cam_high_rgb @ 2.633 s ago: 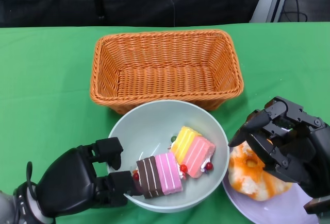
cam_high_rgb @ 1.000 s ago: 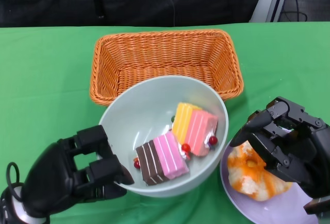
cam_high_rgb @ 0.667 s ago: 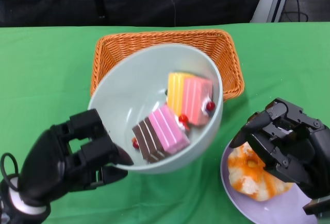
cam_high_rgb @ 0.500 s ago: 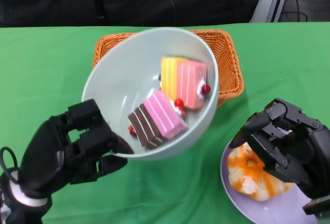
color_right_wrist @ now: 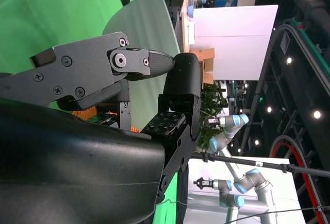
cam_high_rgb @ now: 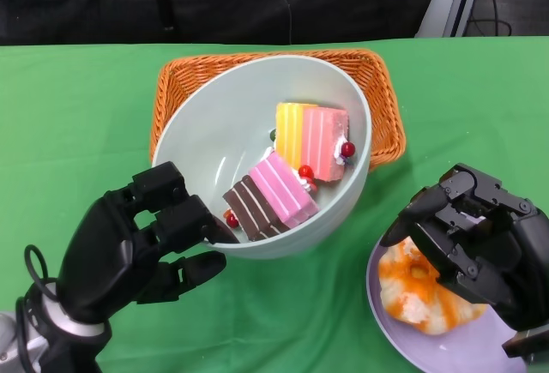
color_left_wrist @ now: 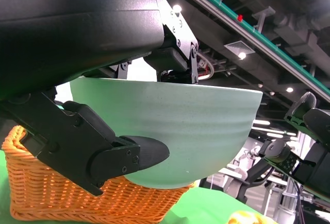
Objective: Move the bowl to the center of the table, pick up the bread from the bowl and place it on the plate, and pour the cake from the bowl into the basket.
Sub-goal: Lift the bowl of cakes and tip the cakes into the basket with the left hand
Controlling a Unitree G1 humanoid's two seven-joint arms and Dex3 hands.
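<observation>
My left hand (cam_high_rgb: 141,249) grips the near rim of the pale green bowl (cam_high_rgb: 206,146) and holds it in the air, over the front of the orange wicker basket (cam_high_rgb: 377,103). Two cake slices lie inside the bowl: a brown-and-pink one (cam_high_rgb: 270,197) and a yellow-and-pink one (cam_high_rgb: 313,141). The left wrist view shows the bowl (color_left_wrist: 175,131) from below, above the basket (color_left_wrist: 77,201). My right hand (cam_high_rgb: 472,236) hovers with curled fingers over the orange-glazed bread (cam_high_rgb: 420,291), which lies on the lilac plate (cam_high_rgb: 455,347). It holds nothing.
Green cloth covers the table. Only a thin strip of the basket shows around the bowl. The plate sits at the near right corner, close to the table's front edge. Dark background lies beyond the far edge.
My left hand has lifted the bowl off the table and carried it up and back over the basket's front. In the last half second it sank slightly. The right hand has not moved.
</observation>
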